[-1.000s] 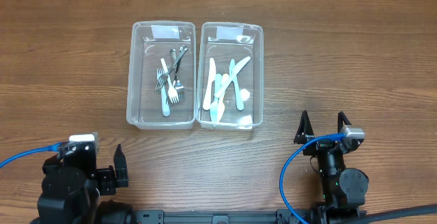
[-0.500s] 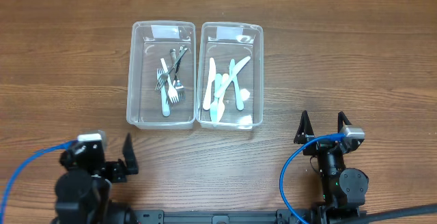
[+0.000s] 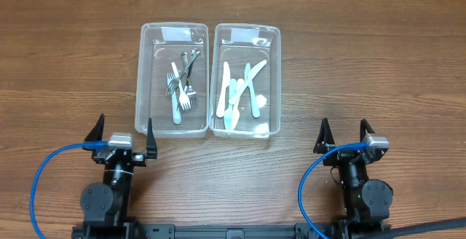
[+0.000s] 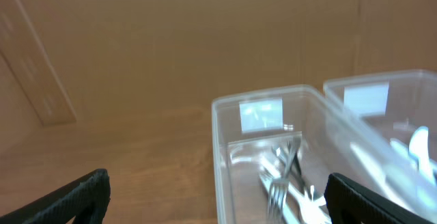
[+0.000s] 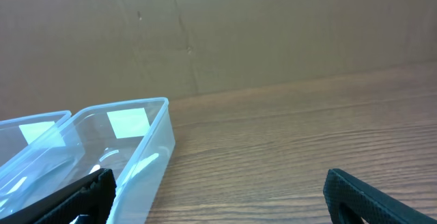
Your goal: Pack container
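Fork bin (image 3: 140, 86) sits just beside white-cutlery bin (image 3: 277, 86); below them, left gripper (image 3: 124, 126) and right gripper (image 3: 343, 128) each hold 2 fingers spread apart.

The overhead cam stares straight down at the whole table (image 3: 378, 49) from up high, while both wrist cams sit low by the near edge, looking level toward the brown wall (image 4: 171, 39), and all three views share the left bin (image 3: 139, 79) and right bin (image 3: 277, 79).
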